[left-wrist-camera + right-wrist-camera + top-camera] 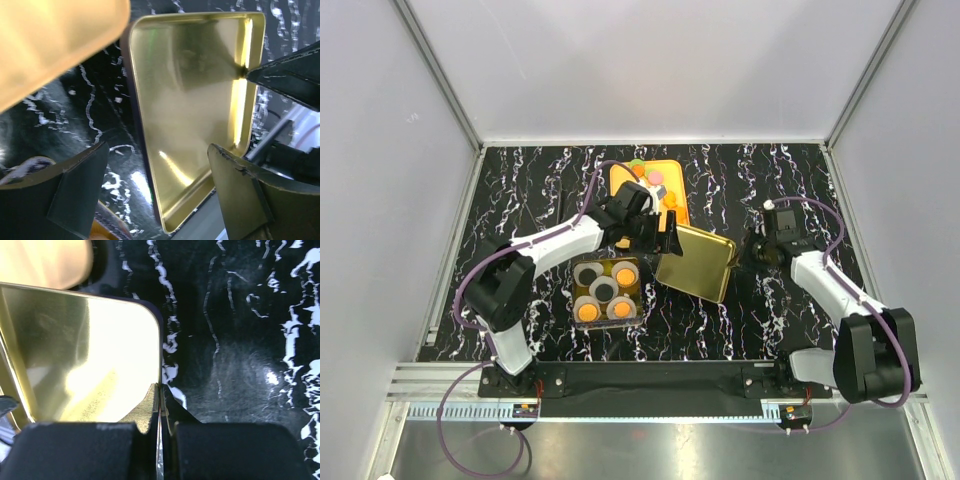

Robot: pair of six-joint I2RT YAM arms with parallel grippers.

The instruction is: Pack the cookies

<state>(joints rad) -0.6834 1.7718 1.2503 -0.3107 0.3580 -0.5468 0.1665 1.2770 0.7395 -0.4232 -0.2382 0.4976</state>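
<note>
Cookies in tin and orange tray — right fingers pinch lid.

White link shells and black joint housings on left arm and right arm. Thin purple cables looped alongside, trailing toward 6 o'clock. Dark grey, wedge-shaped fingers.

Cookies partly behind left arm
</note>
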